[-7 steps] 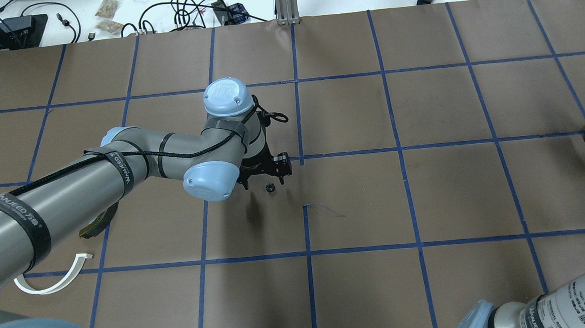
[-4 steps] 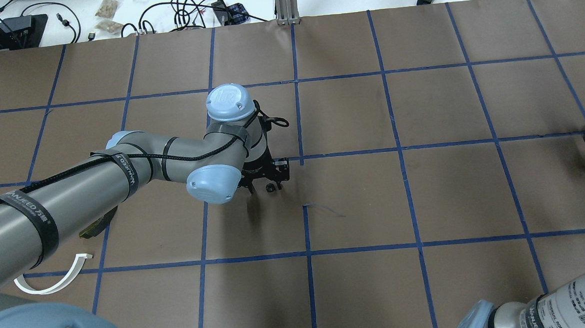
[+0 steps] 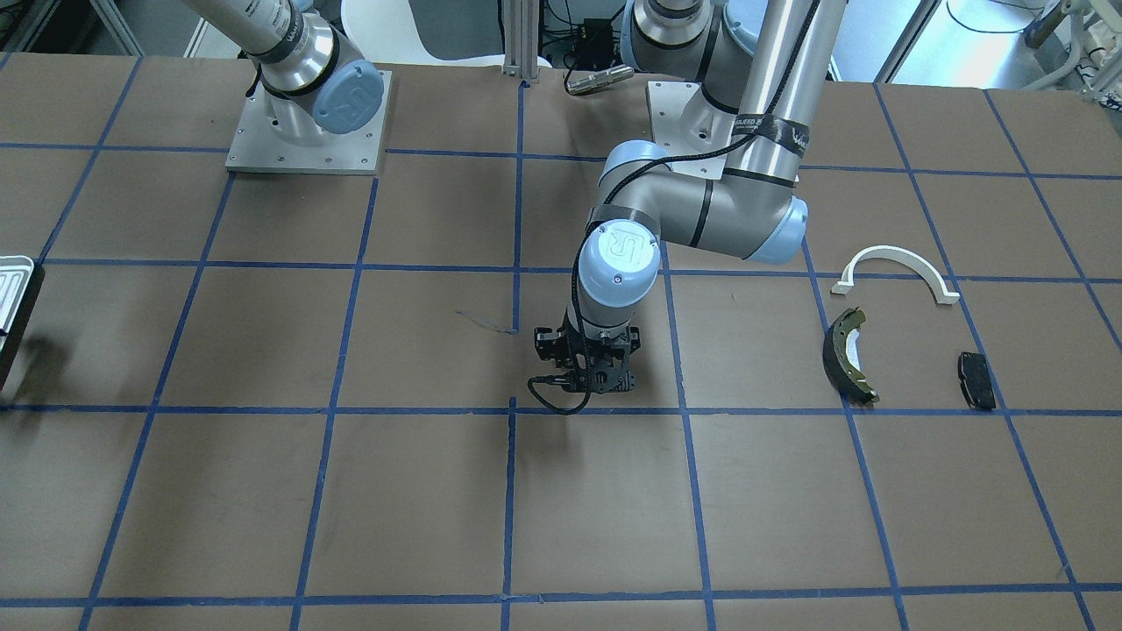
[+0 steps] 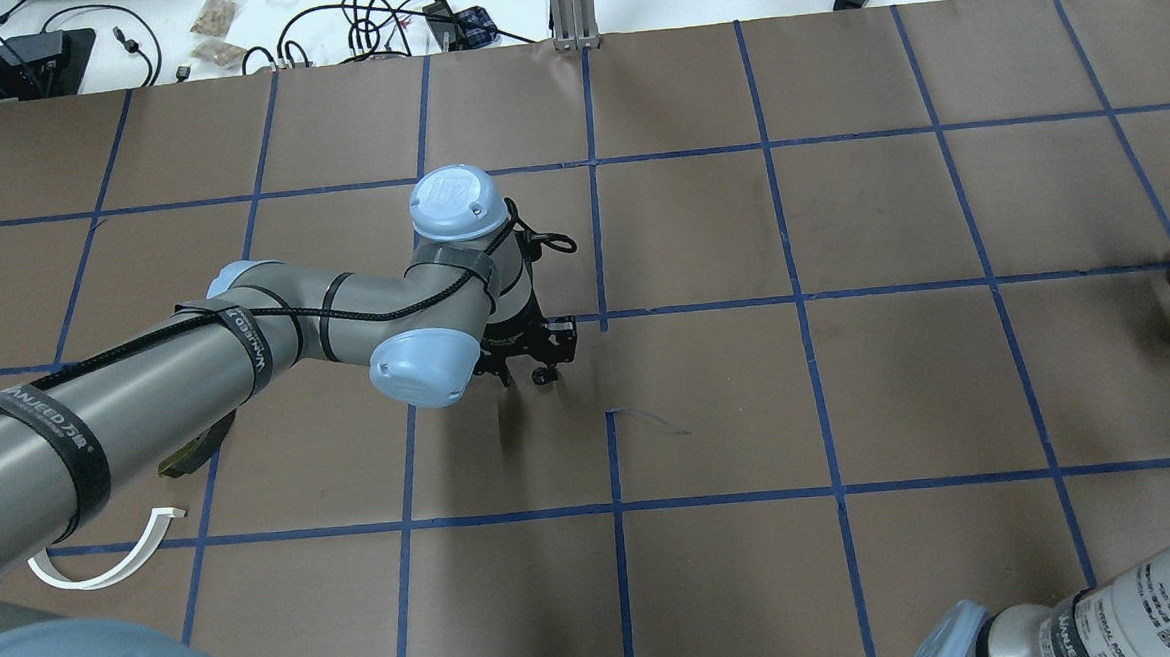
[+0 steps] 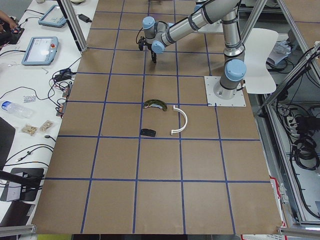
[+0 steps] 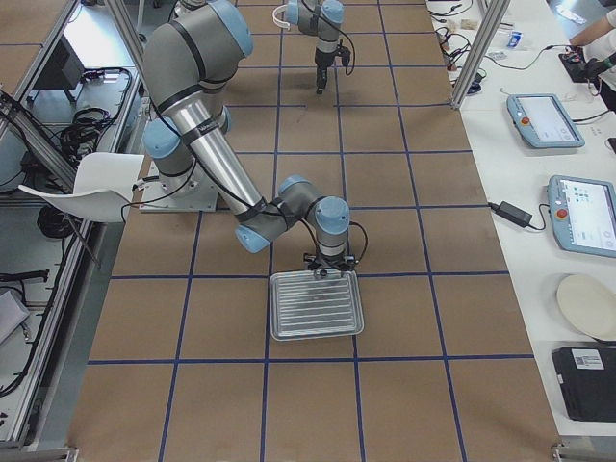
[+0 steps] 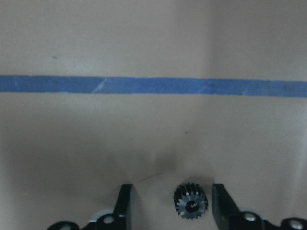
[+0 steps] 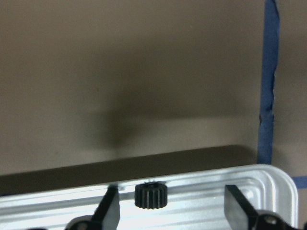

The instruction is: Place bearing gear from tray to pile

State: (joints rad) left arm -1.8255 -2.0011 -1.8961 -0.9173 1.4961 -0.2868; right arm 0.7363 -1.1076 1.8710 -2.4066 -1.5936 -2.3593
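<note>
Left claw: the left gripper (image 7: 171, 196) is wide open and grips nothing; the 1st gear (image 7: 191, 201) lies on the brown paper (image 7: 144, 134) between its fingers.
Right claw: the right gripper (image 8: 172, 199) is wide open and empty over the tray (image 8: 268, 182); the 2nd gear (image 8: 150, 195) sits on the tray between its fingers.
Views: only the wrist cameras show gear teeth; the exterior front-facing view hides both gears.
Pile: white half-ring bracket (image 3: 894, 263), brake shoe (image 3: 846, 355), black pad (image 3: 976, 379), well apart from the left gripper.
Count: 2 gears, 1 tray, 3 pile parts.

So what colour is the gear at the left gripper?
Black gear; left wrist view shows it best.
</note>
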